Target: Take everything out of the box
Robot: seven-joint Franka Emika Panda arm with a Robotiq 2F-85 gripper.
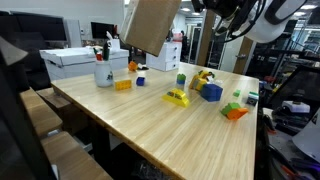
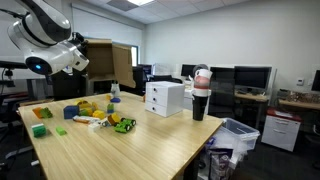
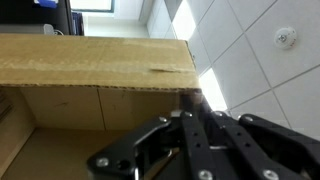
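The brown cardboard box (image 1: 152, 22) hangs tilted in the air above the far side of the table; it also shows in an exterior view (image 2: 110, 60). In the wrist view my gripper (image 3: 193, 108) is shut on the box's wall (image 3: 100, 65), and the part of the inside that shows is bare. The toys lie on the table: a yellow piece (image 1: 177, 97), a blue block (image 1: 211, 91), an orange and green piece (image 1: 235, 110), an orange block (image 1: 123, 85) and a green car (image 2: 124, 125).
A white cup with pens (image 1: 104, 70) and white boxes (image 1: 70, 60) stand at the table's far end. In an exterior view, white boxes (image 2: 165, 97) and a dark cup (image 2: 197, 100) stand on the table, with a bin (image 2: 232, 135) beside it.
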